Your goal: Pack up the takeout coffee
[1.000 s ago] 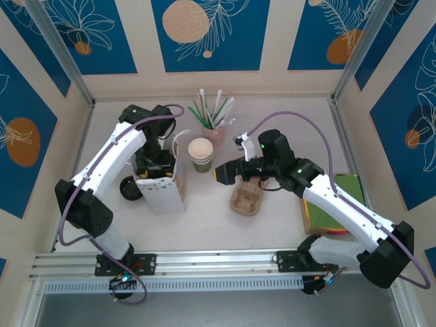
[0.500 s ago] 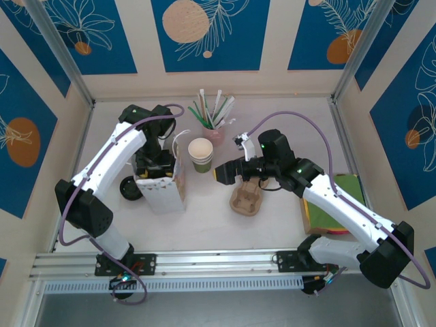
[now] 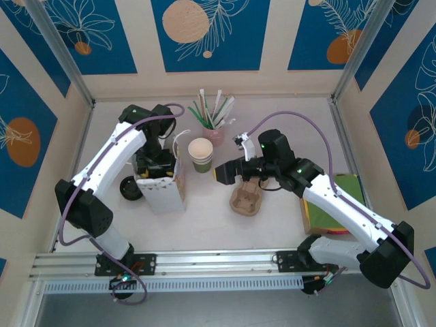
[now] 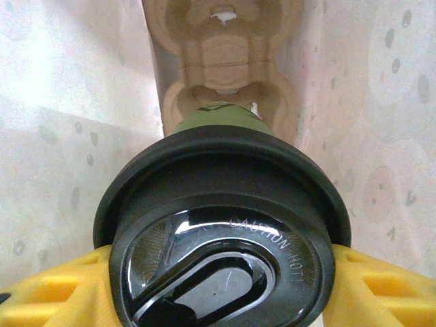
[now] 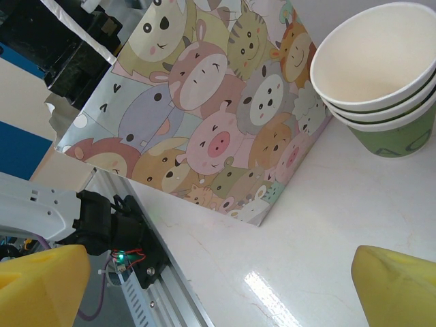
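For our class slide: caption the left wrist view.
Left hand holds the takeout coffee above a cup carrier inside the bag.

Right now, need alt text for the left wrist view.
The left gripper holds a small green paper cup with a round black plastic lid between yellow fingers, inside a pale patterned bag, above a brown moulded-pulp cup carrier.

I read "CAUTION HOT!" on the black lid [image 4: 225, 197] of the takeout coffee [image 4: 216, 117]; faint marks on the stacked cups [image 5: 395, 139] may be lettering.

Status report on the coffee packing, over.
Left gripper shut on takeout coffee, inside the bag over cup carrier. Right gripper open, empty. Nothing in the way.
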### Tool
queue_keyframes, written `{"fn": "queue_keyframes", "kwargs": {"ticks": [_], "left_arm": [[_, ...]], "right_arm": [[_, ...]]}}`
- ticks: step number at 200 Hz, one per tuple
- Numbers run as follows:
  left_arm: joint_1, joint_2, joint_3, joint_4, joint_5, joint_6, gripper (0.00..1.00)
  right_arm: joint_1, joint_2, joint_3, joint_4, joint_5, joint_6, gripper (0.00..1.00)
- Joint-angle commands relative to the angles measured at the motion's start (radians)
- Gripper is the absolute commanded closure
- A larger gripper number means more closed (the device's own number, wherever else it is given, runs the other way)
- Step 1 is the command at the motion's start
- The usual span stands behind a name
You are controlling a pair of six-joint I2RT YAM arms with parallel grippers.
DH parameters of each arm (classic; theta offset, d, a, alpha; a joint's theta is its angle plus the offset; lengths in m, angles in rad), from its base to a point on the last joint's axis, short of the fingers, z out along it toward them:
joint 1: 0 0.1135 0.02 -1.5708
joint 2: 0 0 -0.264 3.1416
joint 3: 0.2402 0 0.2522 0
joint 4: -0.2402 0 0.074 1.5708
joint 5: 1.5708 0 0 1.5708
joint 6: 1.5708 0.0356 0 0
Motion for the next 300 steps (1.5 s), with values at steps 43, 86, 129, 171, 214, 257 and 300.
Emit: {"fn": "queue_keyframes", "kwargs": {"ticks": [43, 86, 129, 171, 214, 257, 300], "left_arm": [[0.01, 0.003, -0.008, -0.001, 0.025, 0.03, 0.44], [0.01, 0.007, -0.02, 0.011, 0.036, 0.037, 0.44], [0.011, 0.009, -0.024, 0.017, 0.042, 0.039, 0.44], [0.011, 0.01, -0.023, 0.021, 0.05, 0.041, 0.44], [0.011, 0.007, -0.025, 0.031, 0.06, 0.042, 0.44], [0.01, 0.008, -0.033, 0.039, 0.067, 0.045, 0.44], [0.01, 0.008, -0.039, 0.041, 0.065, 0.045, 0.44]], "right_arm": [[-0.004, -0.004, 0.007, 0.007, -0.017, 0.009, 0.01], [-0.004, -0.005, 0.009, 0.003, -0.016, 0.008, 0.01], [-0.006, -0.006, 0.01, 0.001, -0.015, 0.008, 0.01], [-0.005, -0.004, 0.012, 0.001, -0.013, 0.008, 0.01], [-0.006, -0.003, 0.01, 0.003, -0.014, 0.008, 0.01], [-0.006, -0.001, 0.009, 0.004, -0.013, 0.008, 0.01], [-0.006, 0.0, 0.009, 0.004, -0.013, 0.007, 0.01]]}}
